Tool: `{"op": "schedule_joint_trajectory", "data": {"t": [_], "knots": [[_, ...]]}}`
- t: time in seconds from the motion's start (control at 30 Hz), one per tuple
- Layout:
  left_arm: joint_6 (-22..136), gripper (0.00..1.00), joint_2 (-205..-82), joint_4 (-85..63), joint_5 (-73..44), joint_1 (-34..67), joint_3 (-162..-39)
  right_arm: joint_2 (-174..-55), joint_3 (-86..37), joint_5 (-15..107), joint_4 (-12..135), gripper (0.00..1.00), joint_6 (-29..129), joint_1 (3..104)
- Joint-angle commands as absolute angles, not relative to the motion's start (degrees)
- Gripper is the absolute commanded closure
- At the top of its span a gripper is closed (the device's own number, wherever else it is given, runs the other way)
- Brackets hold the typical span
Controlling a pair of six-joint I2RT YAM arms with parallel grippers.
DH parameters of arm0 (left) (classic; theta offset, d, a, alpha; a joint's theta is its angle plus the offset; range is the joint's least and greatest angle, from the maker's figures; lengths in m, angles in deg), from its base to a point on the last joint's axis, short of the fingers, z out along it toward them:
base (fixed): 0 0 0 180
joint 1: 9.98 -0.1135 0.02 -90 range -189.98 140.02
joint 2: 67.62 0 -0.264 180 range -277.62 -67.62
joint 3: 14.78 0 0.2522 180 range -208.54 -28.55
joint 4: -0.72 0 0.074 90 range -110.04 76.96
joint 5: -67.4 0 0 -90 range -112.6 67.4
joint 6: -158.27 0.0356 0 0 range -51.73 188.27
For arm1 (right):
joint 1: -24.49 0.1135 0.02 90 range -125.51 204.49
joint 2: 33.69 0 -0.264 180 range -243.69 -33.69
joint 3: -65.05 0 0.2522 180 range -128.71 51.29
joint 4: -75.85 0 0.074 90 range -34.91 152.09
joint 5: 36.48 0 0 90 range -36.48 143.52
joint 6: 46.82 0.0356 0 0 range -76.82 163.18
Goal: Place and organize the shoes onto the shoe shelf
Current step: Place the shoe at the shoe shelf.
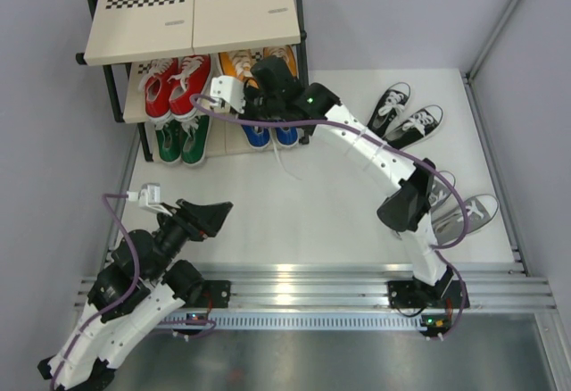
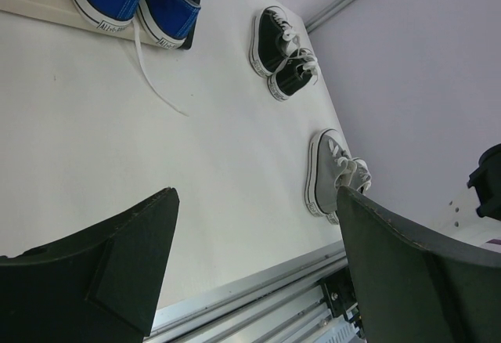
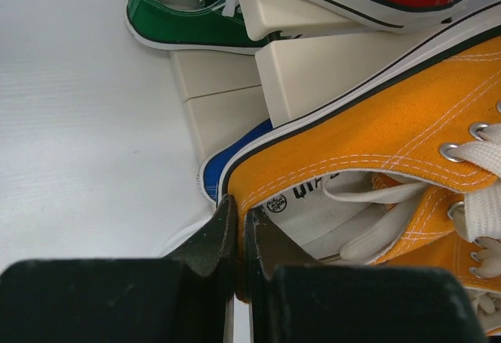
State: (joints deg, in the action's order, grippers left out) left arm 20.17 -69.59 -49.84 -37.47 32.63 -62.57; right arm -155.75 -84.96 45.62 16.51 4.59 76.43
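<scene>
At shelf mid tier, orange shoe heel pinched in R tool.

The top external camera looks steeply down from above and behind the 2 arm bases, covering the whole surface and the shoe shelf at its far left. The left wrist camera sits high, facing across the surface toward the black pair and grey pair, which the top view shares. The right wrist camera is very close to an orange shoe at the shoe shelf.
</scene>
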Motion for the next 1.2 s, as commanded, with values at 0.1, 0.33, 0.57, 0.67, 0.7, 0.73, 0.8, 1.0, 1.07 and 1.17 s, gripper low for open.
{"op": "schedule_joint_trajectory", "data": {"t": [0.1,0.33,0.57,0.67,0.7,0.73,0.8,1.0,1.07,1.17], "knots": [[19.8,0.13,-68.8,-49.2,-37.4,32.5,-62.6,-155.1,-89.6,48.2,27.1,1.0,2.6,75.5],[19.2,0.13,-68.9,-49.2,-36.5,32.5,-62.9,-156.1,-89.4,49.7,27.7,0.94,2.0,75.3],[18.6,0.13,-68.8,-49.2,-35.3,32.5,-63.2,-156.0,-88.8,50.2,28.7,0.9,2.5,74.8],[18.5,0.13,-68.9,-49.2,-34.9,32.5,-63.4,-156.1,-88.5,50.5,29.0,0.87,2.7,74.7],[18.5,0.13,-68.8,-49.2,-34.8,32.5,-63.5,-156.2,-88.4,50.7,29.1,0.86,2.5,74.7],[18.5,0.13,-68.8,-49.2,-34.8,32.5,-63.6,-156.3,-88.1,51.1,29.3,0.84,2.5,74.7],[18.4,0.13,-68.8,-49.2,-34.8,32.5,-63.7,-156.1,-87.8,51.1,29.2,0.71,2.3,74.6],[18.3,0.13,-68.9,-49.2,-34.5,32.6,-64.0,-155.2,-86.9,51.5,29.5,0.68,2.4,74.3],[18.3,0.13,-68.9,-49.3,-34.4,32.5,-64.1,-154.6,-86.3,51.4,29.4,0.66,2.4,74.2],[18.0,0.13,-68.9,-49.2,-34.1,32.5,-63.8,-153.6,-85.6,50.9,29.2,0.53,2.6,74.2]]}}
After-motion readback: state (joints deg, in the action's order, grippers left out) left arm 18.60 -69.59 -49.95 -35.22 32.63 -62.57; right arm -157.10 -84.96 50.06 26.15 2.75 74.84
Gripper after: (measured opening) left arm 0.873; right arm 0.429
